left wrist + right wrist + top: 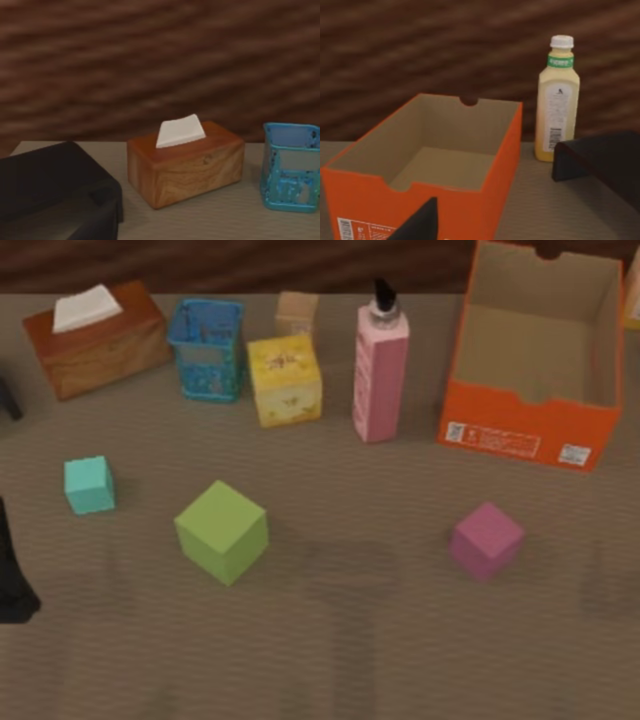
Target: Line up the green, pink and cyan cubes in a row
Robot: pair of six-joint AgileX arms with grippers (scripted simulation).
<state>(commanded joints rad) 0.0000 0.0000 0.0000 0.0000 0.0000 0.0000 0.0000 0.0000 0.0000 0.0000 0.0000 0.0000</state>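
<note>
L arm (12,575) parked at table's left edge; R arm unseen.

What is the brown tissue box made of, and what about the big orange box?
The tissue box looks like polished wood: streaky brown grain with a soft shine. The orange box looks like cardboard: thin walls, dull tan inside, a printed label. Since this is a rendering, both are guesses.

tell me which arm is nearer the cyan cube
Left. The left arm sits at the table's left edge, just below and left of the cyan cube. The right arm is out of the top view, off to the right.
</note>
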